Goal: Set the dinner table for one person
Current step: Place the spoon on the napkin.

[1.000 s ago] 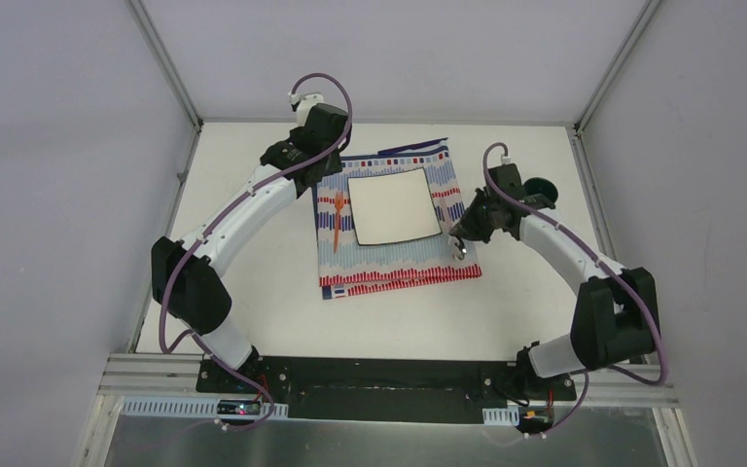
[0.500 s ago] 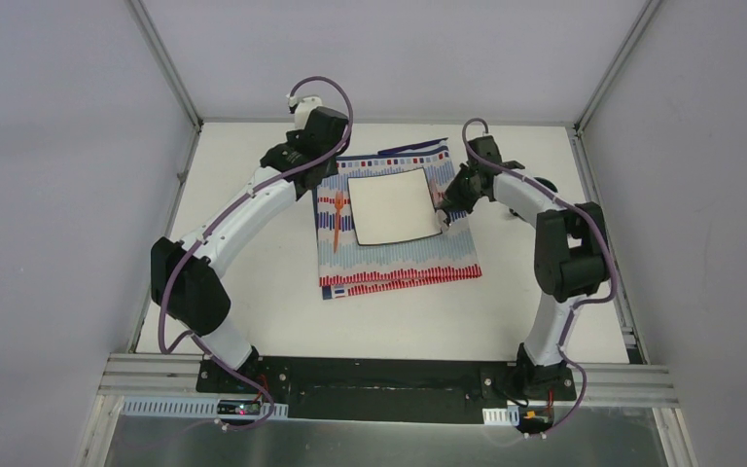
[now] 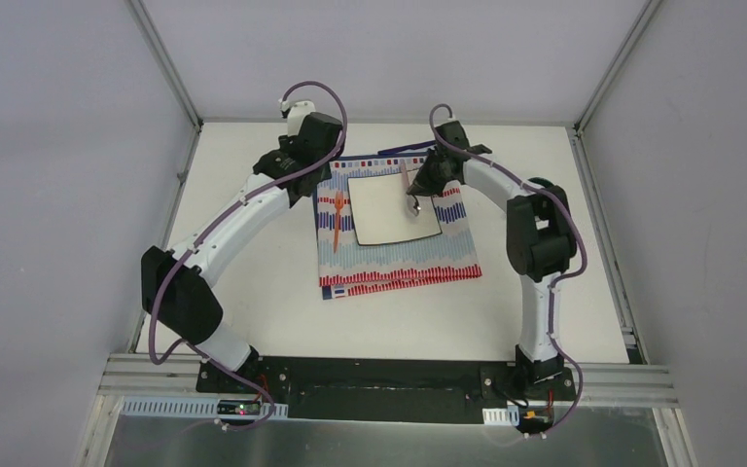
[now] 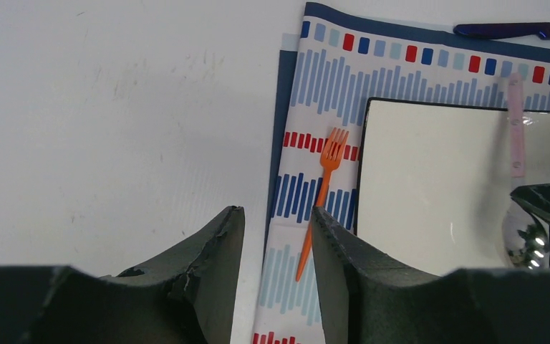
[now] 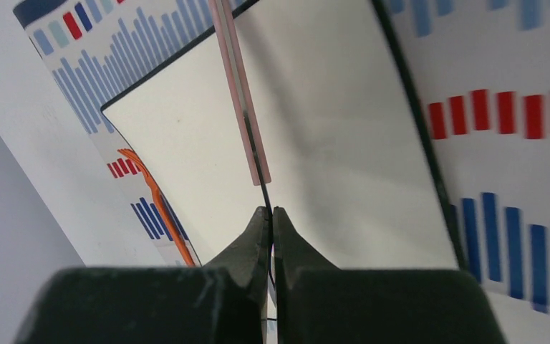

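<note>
The dinner table (image 3: pixel 253 311) is a large white top with grey rails, and it fills the view from above, from the arm bases at 6 o'clock to the back wall at 12 o'clock. A striped cloth (image 3: pixel 399 268) in red, blue and white lies flat on it, a little toward 12 o'clock from the table's middle.

On the cloth, an orange fork (image 3: pixel 337 219) lies at 9 o'clock of a white square plate (image 3: pixel 384 209). It is just beside the plate's dark rim but apart from it, with its tines pointing to 12 o'clock. The plate sits on the far half of the cloth.

The right gripper (image 5: pixel 268 218) reaches in from 2 o'clock of the plate. Its jaws are clenched on the thin neck of a spoon (image 3: pixel 410 190). The pink handle points to 12 o'clock and the shiny bowl is over the plate's 3 o'clock side. I cannot tell if the bowl touches the plate.

The left gripper (image 4: pixel 277 215) hangs at 10 o'clock of the plate, above the cloth's left edge. Its jaws are partly apart and grasp nothing; between them the cloth's border and the end of the fork's handle are seen below.

At 12 o'clock of the plate, a dark blue knife (image 4: pixel 505 30) lies along the cloth's far edge.
</note>
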Controlling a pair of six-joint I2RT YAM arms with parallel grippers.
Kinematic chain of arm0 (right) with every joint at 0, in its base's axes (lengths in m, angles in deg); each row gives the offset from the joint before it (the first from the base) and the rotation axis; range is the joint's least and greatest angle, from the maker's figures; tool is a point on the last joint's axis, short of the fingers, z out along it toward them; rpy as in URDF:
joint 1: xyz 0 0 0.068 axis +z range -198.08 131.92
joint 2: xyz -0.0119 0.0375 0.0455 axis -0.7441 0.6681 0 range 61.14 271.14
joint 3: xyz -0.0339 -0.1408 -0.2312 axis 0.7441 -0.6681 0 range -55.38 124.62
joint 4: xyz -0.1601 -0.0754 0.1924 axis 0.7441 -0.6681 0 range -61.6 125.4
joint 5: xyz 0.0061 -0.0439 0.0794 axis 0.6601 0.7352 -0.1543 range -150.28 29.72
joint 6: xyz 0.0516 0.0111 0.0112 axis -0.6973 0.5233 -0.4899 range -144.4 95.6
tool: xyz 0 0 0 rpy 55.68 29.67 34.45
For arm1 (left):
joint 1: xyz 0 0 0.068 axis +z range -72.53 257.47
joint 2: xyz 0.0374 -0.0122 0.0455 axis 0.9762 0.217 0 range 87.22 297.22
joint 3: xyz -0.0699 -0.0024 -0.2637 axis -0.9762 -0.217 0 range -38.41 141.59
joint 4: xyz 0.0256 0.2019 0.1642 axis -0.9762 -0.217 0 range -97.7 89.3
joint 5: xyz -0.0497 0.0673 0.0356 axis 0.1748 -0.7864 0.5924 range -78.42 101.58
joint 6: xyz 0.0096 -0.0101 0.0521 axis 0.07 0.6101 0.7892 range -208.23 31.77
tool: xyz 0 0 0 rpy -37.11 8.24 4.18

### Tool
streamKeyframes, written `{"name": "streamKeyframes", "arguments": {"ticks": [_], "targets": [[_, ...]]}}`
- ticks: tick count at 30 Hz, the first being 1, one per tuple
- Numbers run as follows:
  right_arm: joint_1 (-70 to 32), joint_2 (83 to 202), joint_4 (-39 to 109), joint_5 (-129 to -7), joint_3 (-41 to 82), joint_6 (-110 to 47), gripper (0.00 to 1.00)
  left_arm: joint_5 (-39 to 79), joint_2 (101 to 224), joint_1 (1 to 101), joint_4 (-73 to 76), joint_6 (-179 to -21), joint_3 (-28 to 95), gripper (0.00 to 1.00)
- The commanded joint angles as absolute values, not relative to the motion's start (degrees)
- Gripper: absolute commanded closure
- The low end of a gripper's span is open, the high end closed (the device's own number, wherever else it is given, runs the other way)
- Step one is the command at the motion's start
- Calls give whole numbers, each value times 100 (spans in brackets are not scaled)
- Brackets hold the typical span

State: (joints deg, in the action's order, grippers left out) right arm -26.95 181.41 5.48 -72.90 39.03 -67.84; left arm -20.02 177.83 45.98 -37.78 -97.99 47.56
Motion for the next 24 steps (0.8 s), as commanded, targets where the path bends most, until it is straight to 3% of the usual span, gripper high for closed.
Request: {"name": "streamKeyframes", "arguments": {"ticks": [1,15,24], "targets": [[-2390,18508,441,-7626,4512,-6701,100,-2334,17379,4583,-3672,-9712,4644,59],[-2237,18691,312,-7722,4710,-6375,100,-2408,17384,4583,-3666,-9734,4523,59],[-2170,18888,-1418,-6840,6026,-5043,65,-2401,17371,4583,-3672,-9755,4501,58]]}}
